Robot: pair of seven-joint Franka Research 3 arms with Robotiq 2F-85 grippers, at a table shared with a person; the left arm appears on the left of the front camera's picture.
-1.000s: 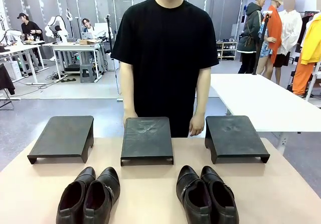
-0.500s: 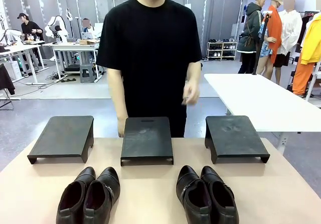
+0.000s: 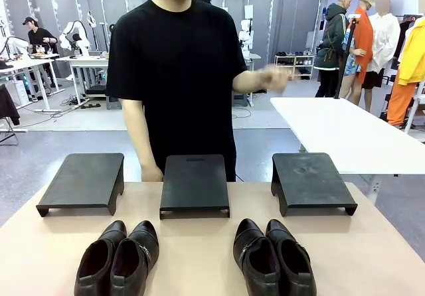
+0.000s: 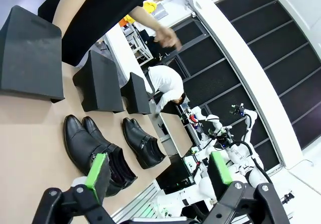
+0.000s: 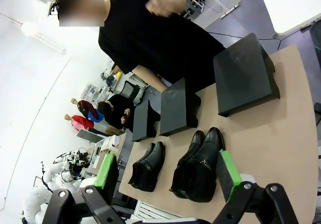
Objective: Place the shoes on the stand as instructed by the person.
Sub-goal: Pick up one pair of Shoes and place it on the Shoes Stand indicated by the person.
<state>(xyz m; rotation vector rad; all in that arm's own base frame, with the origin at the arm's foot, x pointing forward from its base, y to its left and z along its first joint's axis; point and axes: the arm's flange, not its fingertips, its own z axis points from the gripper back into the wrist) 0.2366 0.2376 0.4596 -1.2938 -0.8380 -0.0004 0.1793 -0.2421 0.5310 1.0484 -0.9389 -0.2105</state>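
The person (image 3: 176, 77) in the black T-shirt has stepped toward my left since half a second ago. One hand (image 3: 272, 78) has risen to chest height, forearm level and blurred with motion. The other hand (image 3: 151, 173) hangs beside the middle stand (image 3: 194, 182), which sits between the left stand (image 3: 83, 180) and the right stand (image 3: 310, 180) along the far side of the table (image 3: 192, 256). Nearer me, the shoes rest on the table, toes pointing away: the left pair (image 3: 118, 257) and the right pair (image 3: 273, 256), well apart. In my wrist views, the left gripper (image 4: 158, 170) and the right gripper (image 5: 167, 169) hang above the table, jaws spread wide, holding nothing.
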